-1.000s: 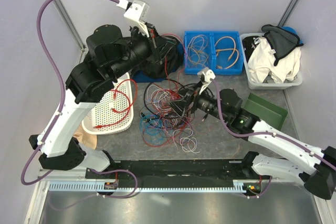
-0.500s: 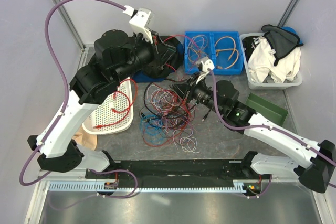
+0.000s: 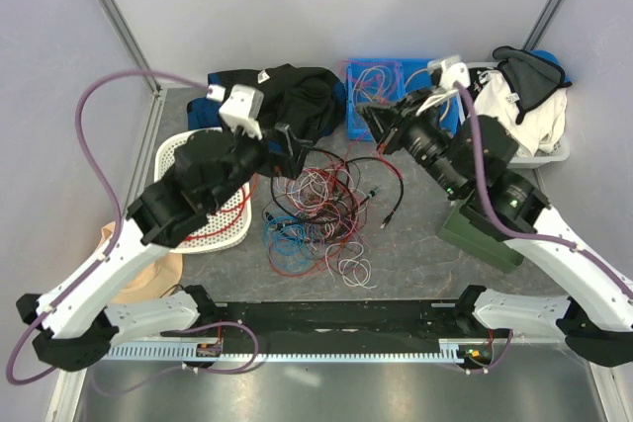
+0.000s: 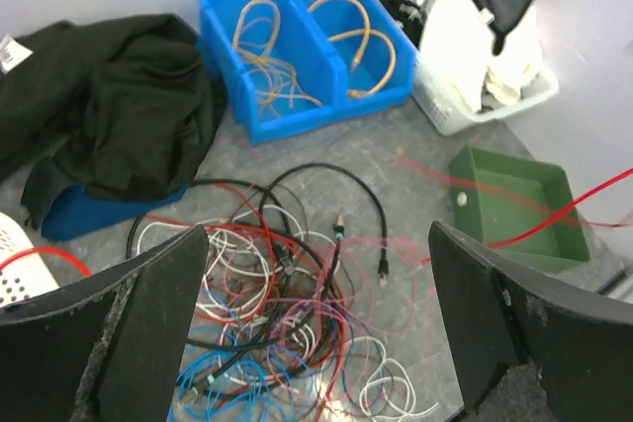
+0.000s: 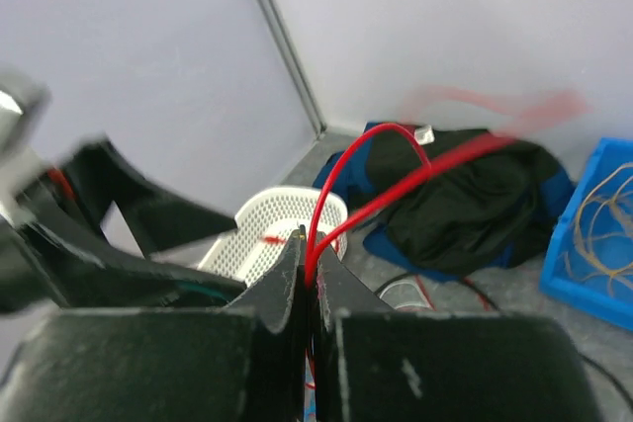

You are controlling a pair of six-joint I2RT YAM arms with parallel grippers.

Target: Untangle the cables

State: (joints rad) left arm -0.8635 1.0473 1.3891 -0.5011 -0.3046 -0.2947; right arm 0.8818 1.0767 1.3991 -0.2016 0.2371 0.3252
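Red, black, white and blue cables [image 3: 316, 212] lie tangled on the tabletop [image 3: 420, 244] between the arms. Above them hangs the left end effector [image 4: 318, 234], spread wide and holding nothing. The right end effector [image 5: 309, 244] pinches one red cable [image 5: 435, 177] by the blue bin [image 4: 326, 118].

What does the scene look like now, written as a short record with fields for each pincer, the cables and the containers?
left pincer: open, holding nothing, facing the cable tangle
right pincer: shut on a red cable
cable tangle: red, black, white and blue wires heaped mid-table
blue bin: two compartments, looped cables in each
white basket: left of the tangle, red wire inside
green tray: right of the tangle
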